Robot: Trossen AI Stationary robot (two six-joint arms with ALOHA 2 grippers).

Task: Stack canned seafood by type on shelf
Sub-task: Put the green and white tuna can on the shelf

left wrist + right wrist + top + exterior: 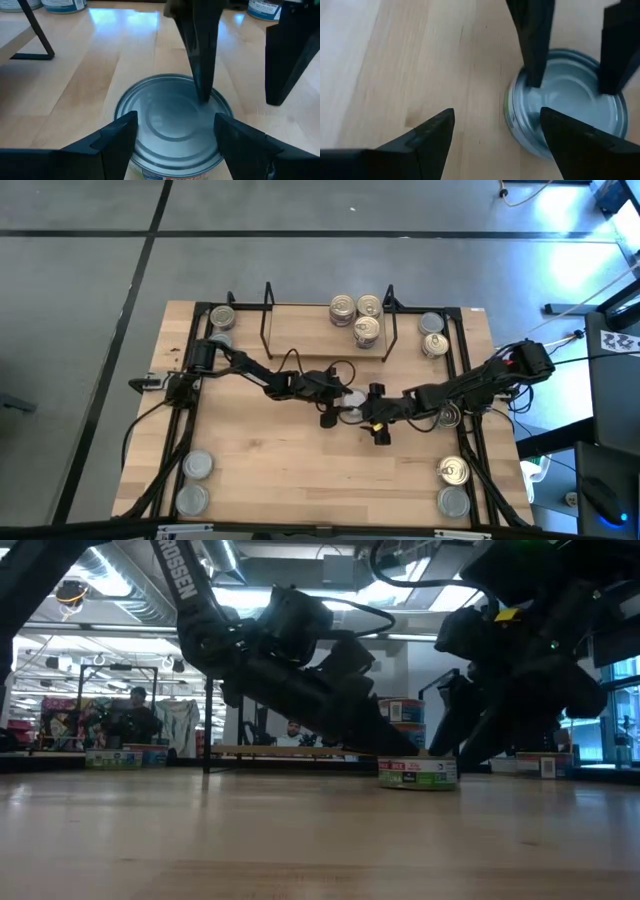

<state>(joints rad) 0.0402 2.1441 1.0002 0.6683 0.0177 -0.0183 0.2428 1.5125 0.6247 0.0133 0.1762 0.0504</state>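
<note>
Can nearest us: we see a grey-topped tin [172, 120] flat on the wooden tabletop [300, 480], near the table's middle; its side label shows in the low view [417, 772].
Left gripper [172, 137]: we see its two dark fingers spread wide, one on each side of this tin, flanking its rim; we cannot tell whether they touch it.
Right gripper [495, 132]: jaws spread, empty, over bare wood just beside the same tin [567, 102], which lies ahead of its fingertips and outside the gap.
Meeting point: in the high view we find both grippers close together at the tin [350, 408], the left arm reaching in from the left and the right arm from the right.
Shelf [300, 330]: at the far edge of the table, with three cans [356, 315] clustered at its right end.
Other cans: we count further tins at the table's corners and beside the shelf ends [432, 335].
</note>
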